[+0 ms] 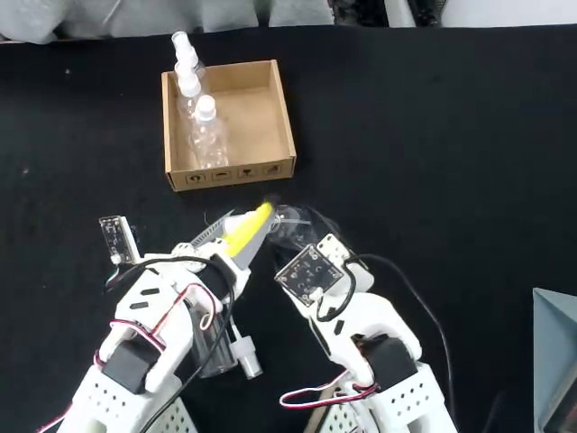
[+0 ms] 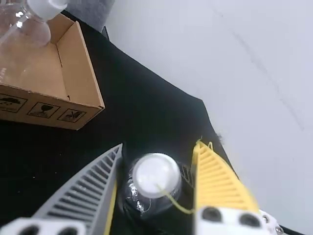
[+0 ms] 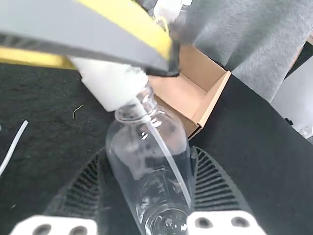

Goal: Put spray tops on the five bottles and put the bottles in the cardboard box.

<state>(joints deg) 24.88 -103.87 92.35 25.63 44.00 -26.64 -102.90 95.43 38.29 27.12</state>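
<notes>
Two robot arms meet over a black cloth-covered bench (image 1: 451, 135), just in front of an open brown cardboard box (image 1: 233, 173). The right end effector (image 3: 146, 152) is clamped on the body of a clear plastic bottle (image 3: 146, 181), its black fingers (image 3: 210, 186) pressed against either side. It holds the bottle tilted, neck towards the left end effector. A white spray top (image 2: 156, 175) sits at the bottle's neck, and its thin dip tube (image 3: 164, 152) runs down inside.

The left end effector (image 2: 159, 146) stands partly open, with one grey and one yellow finger (image 2: 215, 181) either side of that top. A narrow gap shows on each side in its own wrist view.

Inside the box, along one side wall, are three more clear bottles with white spray tops. One is nearest the front (image 1: 211, 140), a second is behind it (image 1: 189, 86), and the top of the third (image 1: 182, 41) pokes past the far wall. Another white-ended clear item (image 1: 245, 354) lies on the bench, partly hidden under the left arm.
</notes>
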